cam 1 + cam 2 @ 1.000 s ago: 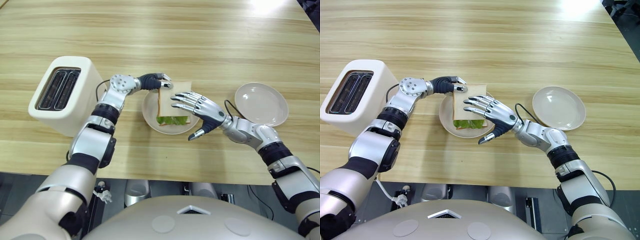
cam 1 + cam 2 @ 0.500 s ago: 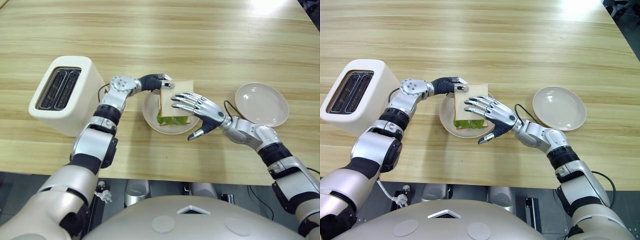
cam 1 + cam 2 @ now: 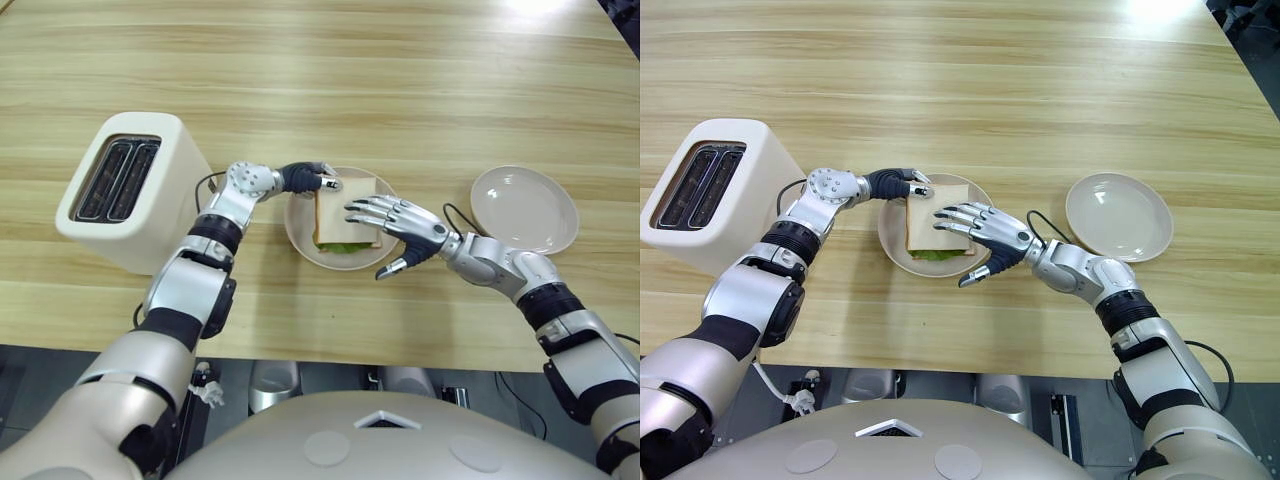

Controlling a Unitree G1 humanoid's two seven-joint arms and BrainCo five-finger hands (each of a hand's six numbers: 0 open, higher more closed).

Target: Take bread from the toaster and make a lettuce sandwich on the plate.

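The toaster (image 3: 125,195) stands on the tabletop (image 3: 400,80) well to the left of the plate (image 3: 300,240), its two dark slots facing up. A thin black cable loops from the left robot arm's wrist.

The left robot hand (image 3: 308,178) reaches in from the toaster side and sits at the plate's far left rim. Its fingers are pinched together on the far left corner of the bread slice (image 3: 345,205).

That slice lies nearly flat over the middle of the plate. Lettuce (image 3: 345,243) shows as a green strip under its near edge, with the pale edge of another slice just visible beneath.

The right robot hand (image 3: 412,222) comes in over the plate's right rim, palm down. Its fingers are spread apart, clamping nothing, and the fingertips (image 3: 355,212) lie on or just above the right part of the bread slice; which of the two cannot be told. The thumb points down toward the tabletop at the plate's near right edge.

A second plate (image 3: 524,208) rests on the tabletop well to the right of the plate.
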